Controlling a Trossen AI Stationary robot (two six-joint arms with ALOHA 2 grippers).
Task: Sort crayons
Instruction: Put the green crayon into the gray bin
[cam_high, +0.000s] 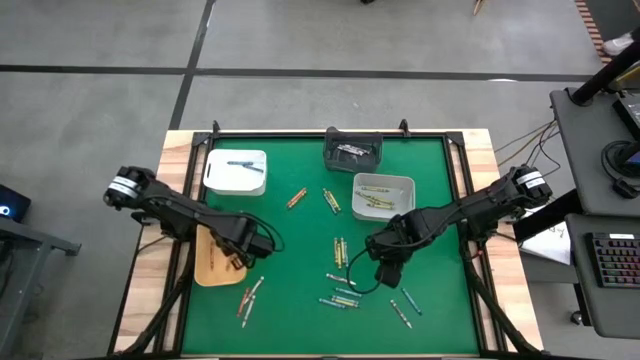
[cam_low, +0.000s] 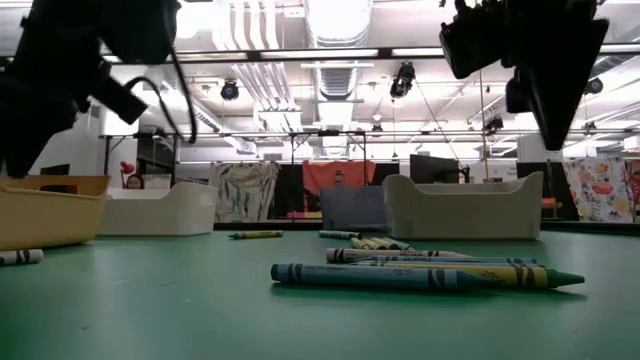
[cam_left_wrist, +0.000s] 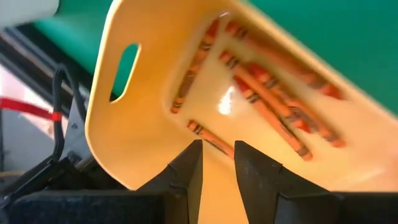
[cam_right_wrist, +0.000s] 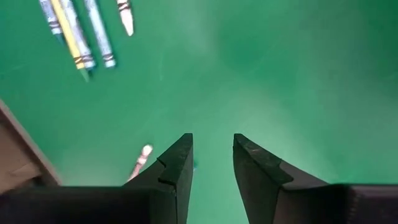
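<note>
Crayons lie loose on the green mat (cam_high: 300, 300): a cluster (cam_high: 343, 292) near the front, a few (cam_high: 341, 252) at the middle, and others (cam_high: 250, 295) by the tan tray. The tan tray (cam_high: 205, 265) at the left holds several red-orange crayons (cam_left_wrist: 273, 102). My left gripper (cam_left_wrist: 217, 152) hangs open just above this tray, with nothing between its fingers. My right gripper (cam_right_wrist: 211, 146) hovers open over bare mat right of centre (cam_high: 385, 272), pointing down, clear of the blue and yellow crayons (cam_right_wrist: 74, 37).
A white tray (cam_high: 237, 170) with two blue crayons stands at the back left. A dark bin (cam_high: 352, 150) sits at the back middle, and a pale bin (cam_high: 383, 195) with yellowish crayons is to its right. A black frame (cam_high: 455, 200) edges the mat.
</note>
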